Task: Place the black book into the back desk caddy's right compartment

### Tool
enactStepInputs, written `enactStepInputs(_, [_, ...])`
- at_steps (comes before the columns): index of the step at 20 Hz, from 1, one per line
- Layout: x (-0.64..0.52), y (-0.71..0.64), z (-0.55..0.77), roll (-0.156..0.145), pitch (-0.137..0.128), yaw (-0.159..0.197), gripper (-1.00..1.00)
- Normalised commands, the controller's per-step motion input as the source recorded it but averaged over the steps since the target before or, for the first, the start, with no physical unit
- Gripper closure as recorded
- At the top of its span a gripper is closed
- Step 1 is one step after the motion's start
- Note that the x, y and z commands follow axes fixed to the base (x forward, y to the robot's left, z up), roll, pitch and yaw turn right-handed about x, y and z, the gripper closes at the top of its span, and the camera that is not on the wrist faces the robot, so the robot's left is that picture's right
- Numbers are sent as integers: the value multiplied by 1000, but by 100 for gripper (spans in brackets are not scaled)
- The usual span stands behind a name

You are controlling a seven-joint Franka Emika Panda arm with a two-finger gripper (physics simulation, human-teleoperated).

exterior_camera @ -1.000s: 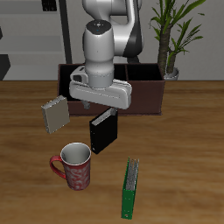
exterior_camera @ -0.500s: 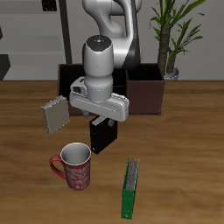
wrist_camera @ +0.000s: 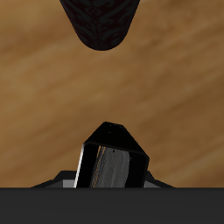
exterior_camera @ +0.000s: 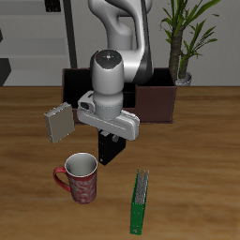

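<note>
The pincer comes down over the black book.

The pincer (exterior_camera: 112, 137) hangs right above the black book (exterior_camera: 112, 149), which stands upright on the table (exterior_camera: 197, 178) just in front of the back desk caddy (exterior_camera: 155, 101). Its fingers are on both sides of its top, but I cannot tell if they are wide or already squeezing the book. This looks like the grabbing step. Next it should get a firm hold, lift the book, and carry it back to the right compartment (exterior_camera: 82, 80). A red mug (exterior_camera: 80, 178) is close by.
</note>
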Motion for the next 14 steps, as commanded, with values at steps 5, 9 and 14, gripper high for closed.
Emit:
enactStepInputs(5, [-76, 193, 306, 33, -30, 32, 100])
enactStepInputs(9, [-149, 336, 645, 46, -57, 77, 100])
enactStepInputs(14, [-263, 481, 690, 73, -63, 93, 100])
